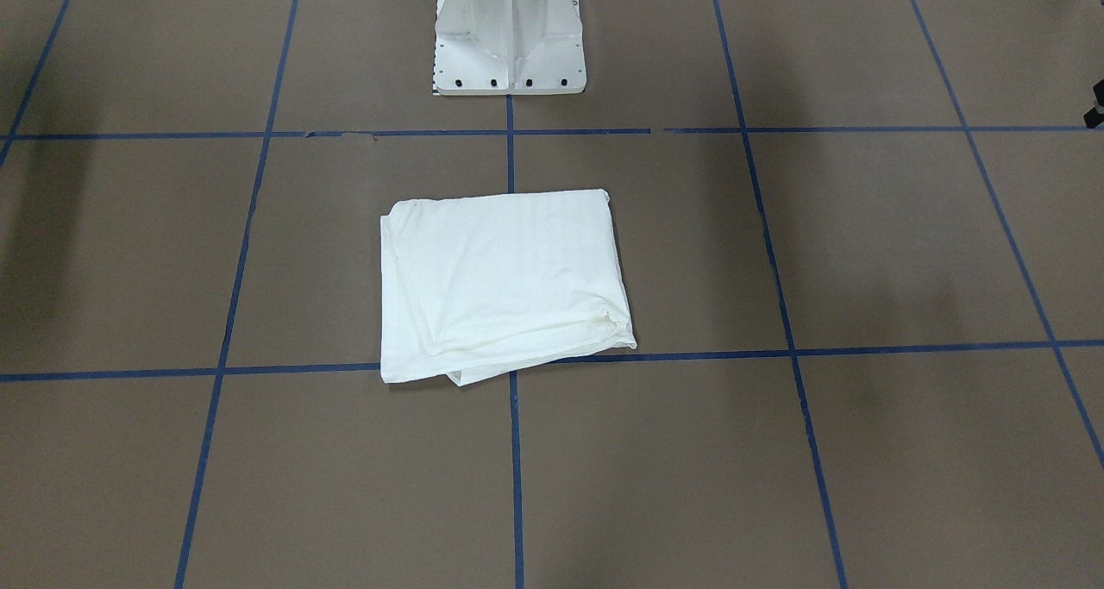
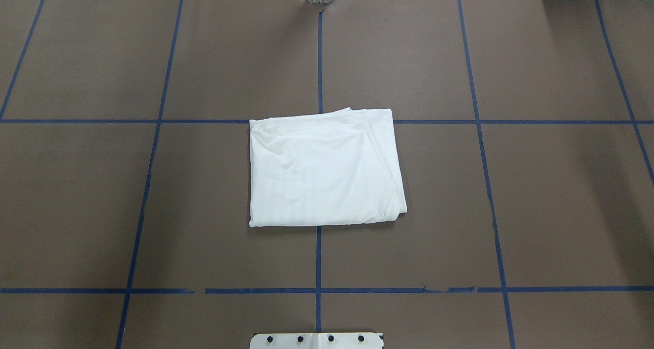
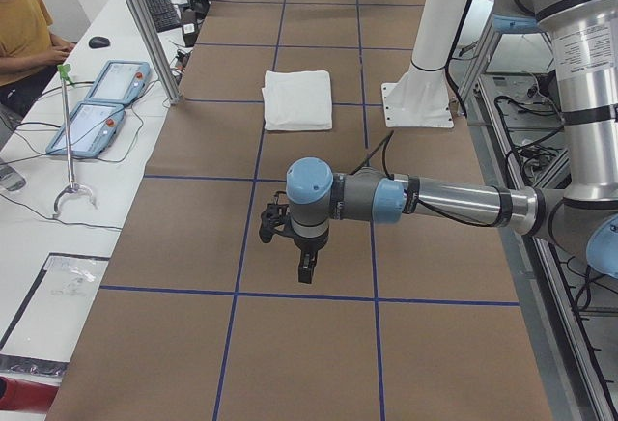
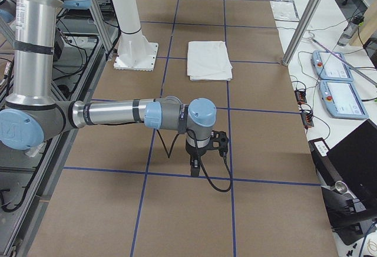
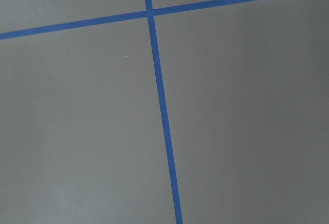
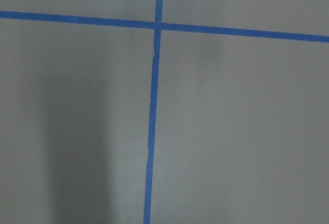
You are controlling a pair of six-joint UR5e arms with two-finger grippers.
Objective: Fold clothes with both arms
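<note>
Noted shirt (image 2: 324,167) lying folded square in middle of table (image 2: 92,201), job likely finished, hence left gripper (image 3: 305,268) and right gripper (image 4: 195,165) parked well clear; both grippers empty, whether open or closed impossible to tell

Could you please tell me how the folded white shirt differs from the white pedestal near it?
The shirt lies flat, a soft, creased rectangle; the pedestal stands upright, rigid, with a bolted base plate. The shirt overlaps blue tape lines; the pedestal sits at one line's end. Both are white and rest on the brown table.
</note>
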